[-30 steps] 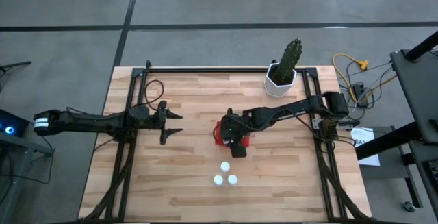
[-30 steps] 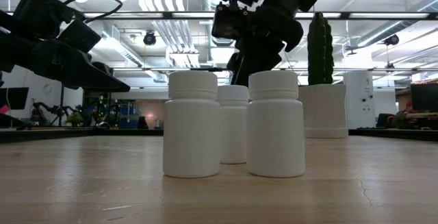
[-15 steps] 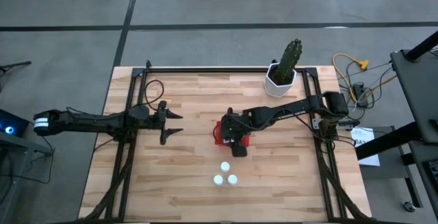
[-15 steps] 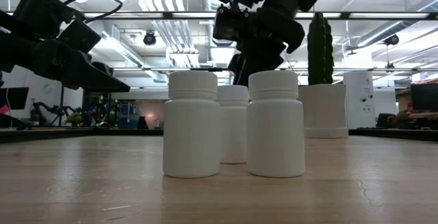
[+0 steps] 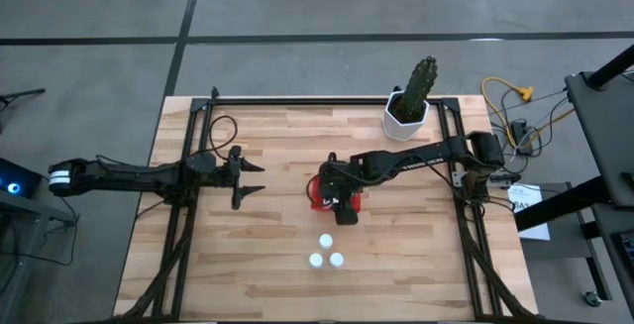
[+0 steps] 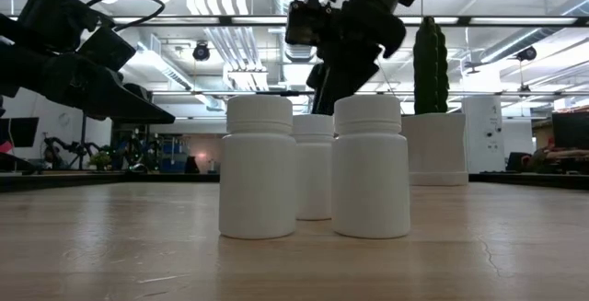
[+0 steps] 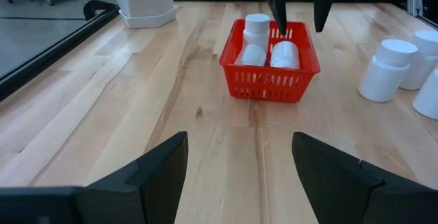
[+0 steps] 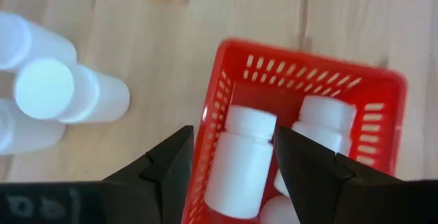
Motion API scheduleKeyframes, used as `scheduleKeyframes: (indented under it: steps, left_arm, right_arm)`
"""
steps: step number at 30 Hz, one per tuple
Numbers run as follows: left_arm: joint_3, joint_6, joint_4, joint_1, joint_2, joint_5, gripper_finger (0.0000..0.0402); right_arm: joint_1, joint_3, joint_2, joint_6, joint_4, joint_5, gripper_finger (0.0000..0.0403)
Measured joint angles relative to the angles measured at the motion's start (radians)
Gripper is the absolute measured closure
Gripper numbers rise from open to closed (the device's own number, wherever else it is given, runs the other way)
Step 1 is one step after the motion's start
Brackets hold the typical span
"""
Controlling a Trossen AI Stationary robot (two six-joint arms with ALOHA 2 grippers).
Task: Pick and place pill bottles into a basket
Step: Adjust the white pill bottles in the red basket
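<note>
R hand (image 8: 233,157) higher over basket (image 7: 272,79), wood tabletop (image 5: 267,265)

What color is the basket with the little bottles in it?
The basket is red, clearest in the left wrist view.

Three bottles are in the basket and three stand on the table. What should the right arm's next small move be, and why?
Probably lift clear and swing toward the three pill bottles on the table. The right gripper hangs open over the basket and holds nothing; the bottles in the basket lie below it. The left gripper waits open, off to the side.
</note>
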Motion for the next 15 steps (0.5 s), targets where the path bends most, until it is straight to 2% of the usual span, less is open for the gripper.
scheduleKeyframes:
  steps: [10, 15]
  left_arm:
    - [0.0, 0.01, 0.0, 0.0, 0.0, 0.0, 0.0157]
    - [0.0, 0.01, 0.0, 0.0, 0.0, 0.0, 0.0157]
  right_arm:
    - [-0.027, 0.015, -0.002, -0.029, 0.003, 0.01, 0.0209]
    - [-0.027, 0.015, -0.002, 0.017, 0.003, 0.009, 0.0209]
